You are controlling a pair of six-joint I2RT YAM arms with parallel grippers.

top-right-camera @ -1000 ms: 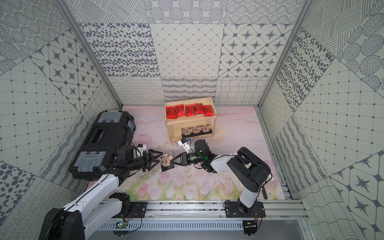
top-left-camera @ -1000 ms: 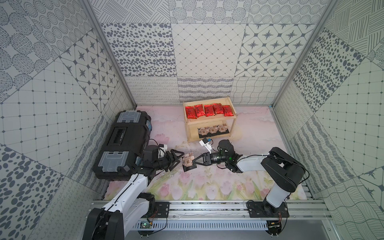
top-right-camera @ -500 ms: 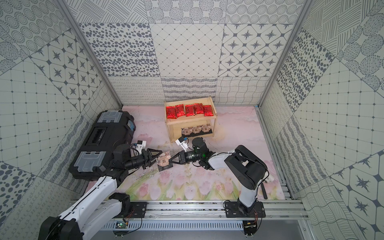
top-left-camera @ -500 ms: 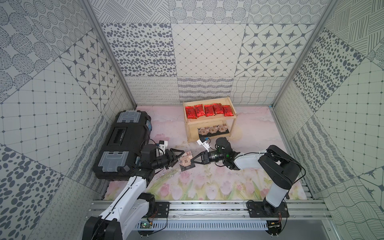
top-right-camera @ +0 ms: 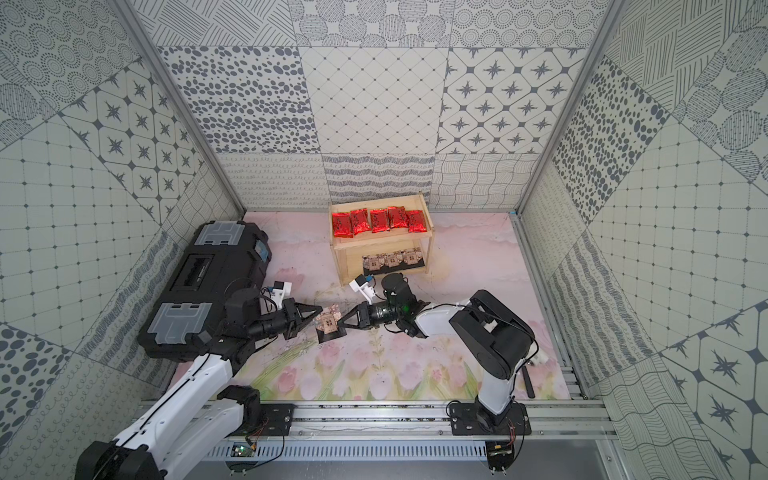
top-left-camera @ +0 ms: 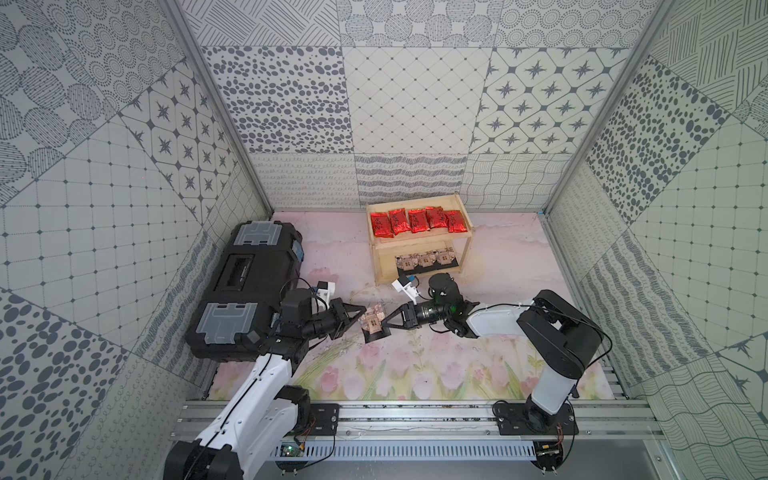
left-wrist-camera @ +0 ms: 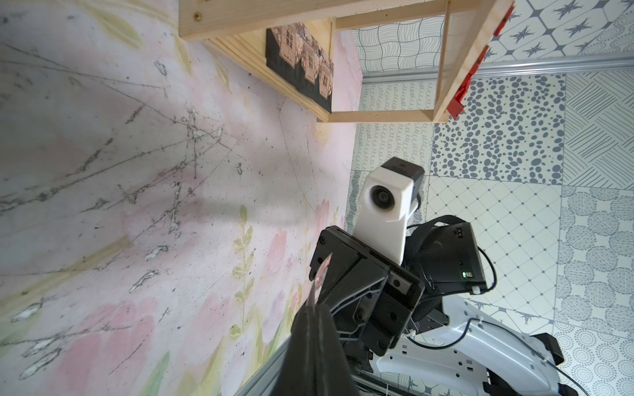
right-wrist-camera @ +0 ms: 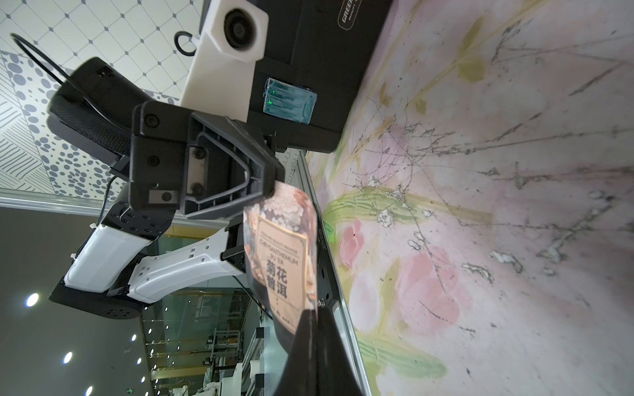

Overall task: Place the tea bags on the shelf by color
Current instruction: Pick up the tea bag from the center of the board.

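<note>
Floral counter (top-left-camera: 415,374): shelf (top-left-camera: 419,241) bears red tea bags (top-left-camera: 417,220) above, tan-and-black tea bags (top-left-camera: 424,260) below; left claw (top-left-camera: 362,312) and right claw (top-left-camera: 384,325) clamp the remaining sachet (top-left-camera: 372,322).

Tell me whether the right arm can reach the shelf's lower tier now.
Probably yes: the open front of the lower tier lies near the right gripper, nothing between. But the left gripper also grips its sachet.

five red bags (top-left-camera: 417,220) in a row on the shelf (top-left-camera: 419,244) top, tan-and-black bags (top-left-camera: 426,260) lined up below, one more tan-and-black bag (top-left-camera: 372,322) on edge out front.
</note>
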